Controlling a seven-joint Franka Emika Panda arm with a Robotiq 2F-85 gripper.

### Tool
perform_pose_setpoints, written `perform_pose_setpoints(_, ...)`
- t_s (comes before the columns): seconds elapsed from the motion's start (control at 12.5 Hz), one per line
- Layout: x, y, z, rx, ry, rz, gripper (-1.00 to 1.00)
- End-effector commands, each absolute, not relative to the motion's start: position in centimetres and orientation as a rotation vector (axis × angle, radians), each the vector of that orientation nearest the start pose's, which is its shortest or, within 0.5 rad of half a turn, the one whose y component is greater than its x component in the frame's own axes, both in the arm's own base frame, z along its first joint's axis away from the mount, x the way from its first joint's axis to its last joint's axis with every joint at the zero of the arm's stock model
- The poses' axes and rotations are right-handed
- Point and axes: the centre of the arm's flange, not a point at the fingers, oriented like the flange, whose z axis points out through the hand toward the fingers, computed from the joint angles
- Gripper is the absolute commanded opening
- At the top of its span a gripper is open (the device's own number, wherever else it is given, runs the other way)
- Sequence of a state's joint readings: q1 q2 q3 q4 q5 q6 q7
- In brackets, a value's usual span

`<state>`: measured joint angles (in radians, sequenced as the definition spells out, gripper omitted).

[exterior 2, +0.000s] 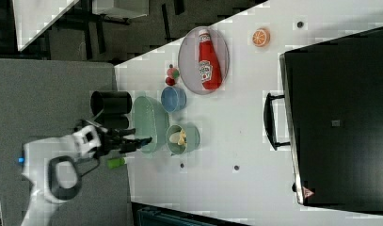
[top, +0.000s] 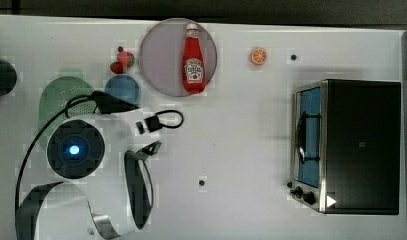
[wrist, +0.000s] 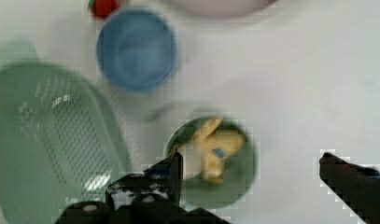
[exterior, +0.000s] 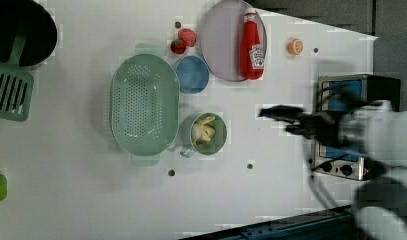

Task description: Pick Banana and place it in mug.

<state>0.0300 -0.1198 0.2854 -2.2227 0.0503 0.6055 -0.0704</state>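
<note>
Pincer [wrist: 250, 175] spread wide and empty, raised above the table [exterior: 271, 200], holding nothing. Banana [exterior: 205, 131] already lies inside the pale-green mug [exterior: 217, 148], peel and cream tip below the rim, long axis roughly across the mug opening. In the wrist view the mug sits between the two open fingers, so banana is directly below and slightly ahead of the pincer. In the left view the pincer hangs to the left view's right of the mug, apart from it. Mug stands just beside the green perforated basket [exterior: 144, 104], near the blue cup [exterior: 191, 74]. Placement looks done; next move is likely only a retreat. Ketchup bottle [top: 193, 60] on the plate [top: 161, 57] has a label, text unreadable.
</note>
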Motion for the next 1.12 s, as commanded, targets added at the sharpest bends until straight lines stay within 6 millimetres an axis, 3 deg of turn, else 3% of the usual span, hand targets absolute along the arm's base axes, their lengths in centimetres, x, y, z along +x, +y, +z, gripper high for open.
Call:
perform_pose_setpoints(0.08,50.1,7.1,50.0,-2.941,0.980,-0.051,1.00)
perform_pose_setpoints(0.24,50.6,2.0,55.0,-2.892,1.089,-0.128,1.00)
perform_pose_setpoints(0.4,50.1,-1.9,58.5,-2.880,1.170,-0.148,1.00)
perform_pose_setpoints(0.56,48.4,-4.5,59.5,-2.871,1.252,-0.010,1.00)
perform_pose_setpoints(0.72,48.1,-5.8,59.9,-2.855,1.287,0.016,1.00)
perform_pose_setpoints(1.12,48.3,-6.5,58.5,-2.853,1.309,0.064,1.00)
